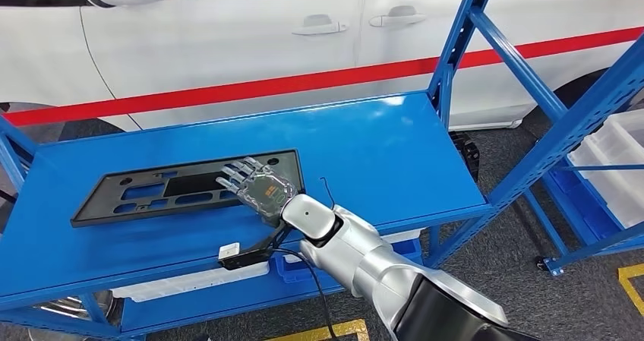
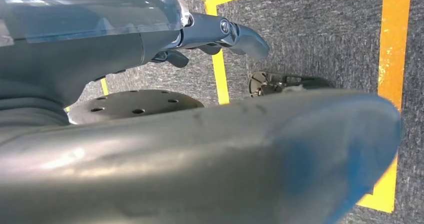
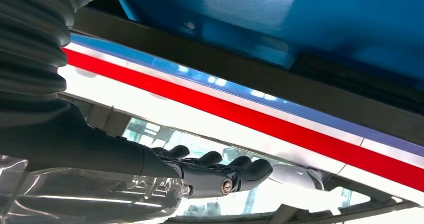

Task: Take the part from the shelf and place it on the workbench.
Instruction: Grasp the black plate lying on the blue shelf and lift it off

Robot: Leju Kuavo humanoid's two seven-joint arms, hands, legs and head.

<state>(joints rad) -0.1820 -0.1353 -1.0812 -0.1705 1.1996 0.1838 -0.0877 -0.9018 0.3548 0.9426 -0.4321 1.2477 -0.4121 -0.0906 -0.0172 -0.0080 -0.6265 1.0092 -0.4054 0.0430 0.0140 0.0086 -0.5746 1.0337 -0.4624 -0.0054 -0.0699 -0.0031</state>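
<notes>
A flat black plastic part (image 1: 152, 193) with several cut-outs lies on the blue shelf top (image 1: 380, 143), left of centre. My right hand (image 1: 258, 185) reaches over the part's right end, fingers stretched out and apart, holding nothing. Whether it touches the part I cannot tell. The right wrist view shows that hand (image 3: 210, 171) with straight fingers beside the black part's edge (image 3: 240, 72) and the blue shelf surface (image 3: 310, 19). My left hand (image 2: 125, 49) hangs over grey floor, empty, its fingers (image 2: 240, 37) held loosely out.
A white car with a red stripe (image 1: 228, 45) stands right behind the shelf. Blue uprights and a diagonal brace (image 1: 463, 45) rise at the shelf's right end. White bins (image 1: 619, 159) sit on a rack to the right. A small cabled device (image 1: 237, 255) is mounted on my right wrist.
</notes>
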